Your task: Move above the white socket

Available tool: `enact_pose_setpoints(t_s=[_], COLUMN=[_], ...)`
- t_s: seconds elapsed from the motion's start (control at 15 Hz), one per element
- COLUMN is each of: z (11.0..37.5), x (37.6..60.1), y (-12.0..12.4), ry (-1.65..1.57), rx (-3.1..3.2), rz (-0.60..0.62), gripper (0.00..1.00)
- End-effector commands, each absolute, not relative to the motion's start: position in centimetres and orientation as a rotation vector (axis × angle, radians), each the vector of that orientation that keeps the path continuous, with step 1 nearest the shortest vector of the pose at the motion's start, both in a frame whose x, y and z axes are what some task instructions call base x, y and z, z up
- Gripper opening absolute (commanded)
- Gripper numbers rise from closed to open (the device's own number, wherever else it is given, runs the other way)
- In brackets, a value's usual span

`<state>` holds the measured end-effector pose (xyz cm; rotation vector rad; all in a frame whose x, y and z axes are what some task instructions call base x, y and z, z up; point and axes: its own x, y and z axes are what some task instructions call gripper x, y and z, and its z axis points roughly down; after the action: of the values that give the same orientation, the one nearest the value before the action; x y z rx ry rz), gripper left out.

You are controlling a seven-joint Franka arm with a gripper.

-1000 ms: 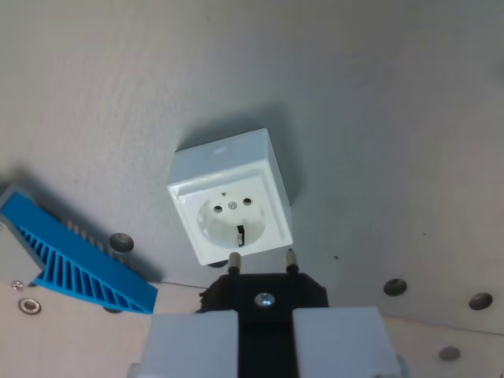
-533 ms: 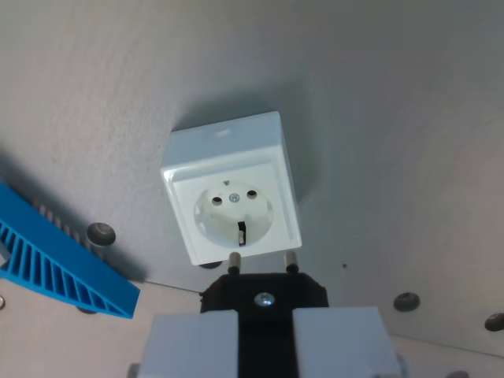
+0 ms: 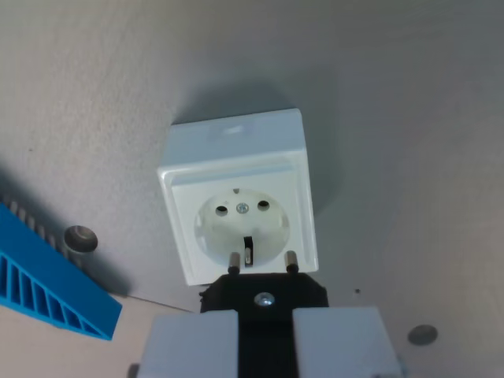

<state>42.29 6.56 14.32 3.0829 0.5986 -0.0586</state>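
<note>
Beneath the tool (image 3: 265,335), clamped on black plug (image 3: 264,293), white socket (image 3: 239,213); pins overlap its face, nearly above.

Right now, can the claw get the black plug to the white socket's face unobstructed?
Probably yes: the claw holds the black plug, pins overlapping the white socket; the blue part sits aside.

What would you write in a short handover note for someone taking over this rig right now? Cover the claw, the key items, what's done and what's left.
Claw: shut on the black plug, pins pointing at the white socket.
Socket: on the grey surface, centre of the wrist view; pin tips overlap its lower face edge.
Blue ribbed part: at the wrist view's lower left, apart.
Done: plug held, near the socket.
Left: centre the pins over the two holes.
</note>
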Motion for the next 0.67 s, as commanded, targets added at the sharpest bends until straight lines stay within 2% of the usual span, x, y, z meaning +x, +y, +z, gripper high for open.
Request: enact_pose_setpoints(t_s=[0.07, 0.67], z=[13.1, 11.3], x=[41.6, 40.1], y=[6.5, 6.5], ry=[0.737, 0.736], rx=[3.009, 3.009], rz=[0.094, 0.1], gripper=[0.0, 0.0])
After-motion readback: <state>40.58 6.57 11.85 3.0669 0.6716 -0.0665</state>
